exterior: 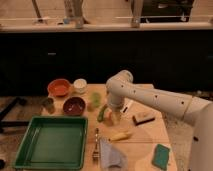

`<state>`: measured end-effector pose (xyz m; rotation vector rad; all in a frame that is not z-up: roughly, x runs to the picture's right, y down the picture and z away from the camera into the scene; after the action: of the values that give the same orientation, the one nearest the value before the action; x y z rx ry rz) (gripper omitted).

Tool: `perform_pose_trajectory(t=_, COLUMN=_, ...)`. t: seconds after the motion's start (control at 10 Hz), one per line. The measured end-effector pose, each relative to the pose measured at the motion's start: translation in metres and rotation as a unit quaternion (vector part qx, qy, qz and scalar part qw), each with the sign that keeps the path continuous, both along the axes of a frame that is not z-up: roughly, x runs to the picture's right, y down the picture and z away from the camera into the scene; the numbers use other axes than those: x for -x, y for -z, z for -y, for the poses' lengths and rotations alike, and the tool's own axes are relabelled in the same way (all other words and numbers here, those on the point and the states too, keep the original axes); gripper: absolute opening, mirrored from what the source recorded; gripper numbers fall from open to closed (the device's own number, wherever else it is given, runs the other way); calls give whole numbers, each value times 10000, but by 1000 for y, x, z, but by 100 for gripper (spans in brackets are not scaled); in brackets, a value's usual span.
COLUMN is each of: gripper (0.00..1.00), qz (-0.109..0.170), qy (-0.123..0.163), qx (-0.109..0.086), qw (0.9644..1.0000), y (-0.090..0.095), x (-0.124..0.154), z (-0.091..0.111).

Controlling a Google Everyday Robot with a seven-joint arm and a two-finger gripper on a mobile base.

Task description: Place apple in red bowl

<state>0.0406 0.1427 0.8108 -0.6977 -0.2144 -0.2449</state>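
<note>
The white jointed arm (pixel 150 100) reaches in from the right, bends at a rounded elbow and drops its two-finger gripper (pixel 114 109) straight down over the middle of the pale wooden table (pixel 145 142), fingers spread wide. Behind the table runs a dark wall of cabinet fronts under a light counter. A green rectangular plastic tray (pixel 24 145) fills the table's near left corner. The round orange-red bowl (pixel 60 87) sits far left, well apart from the gripper. The small yellowish-orange apple (pixel 111 119) lies directly under the gripper; contact cannot be made out.
</note>
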Motion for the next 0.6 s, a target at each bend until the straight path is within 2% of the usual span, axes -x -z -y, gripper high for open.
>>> perform_pose_trajectory(t=0.6, gripper=80, qz=11, qy=-70, qx=14, qw=10000, y=-29, x=-3, z=3)
